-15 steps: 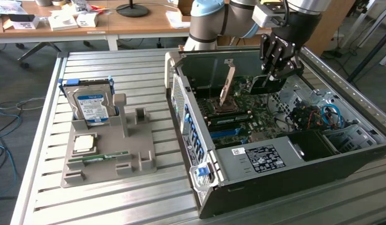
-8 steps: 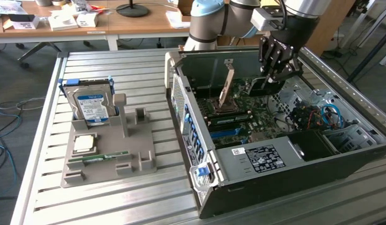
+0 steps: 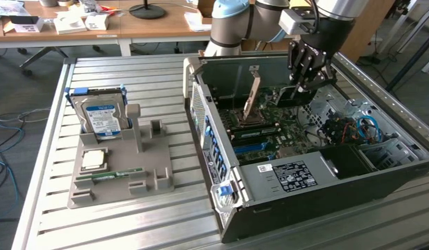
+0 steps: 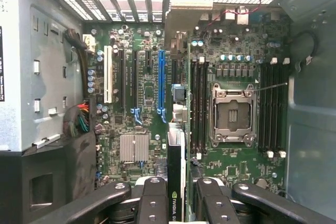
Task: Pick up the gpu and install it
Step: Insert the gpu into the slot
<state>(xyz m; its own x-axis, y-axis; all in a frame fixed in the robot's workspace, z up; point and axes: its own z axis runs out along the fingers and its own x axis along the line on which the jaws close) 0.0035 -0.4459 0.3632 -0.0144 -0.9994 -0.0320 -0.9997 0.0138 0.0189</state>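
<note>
While the arm (image 3: 266,15) at upper right was angled down into the case (image 3: 291,203), the gpu (image 4: 176,150), bearing a green-white logo, was clamped edge-on by the gripper (image 4: 177,184).

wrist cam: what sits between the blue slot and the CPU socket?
In the wrist view: the gpu, held edge-on in the gripper, then a bank of black memory slots, between the blue slot and the CPU socket.

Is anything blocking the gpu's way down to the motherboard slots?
Nothing visible does. The gripper holds the gpu edge-on above the motherboard; the blue slot and the black slots beside it look empty.
</note>
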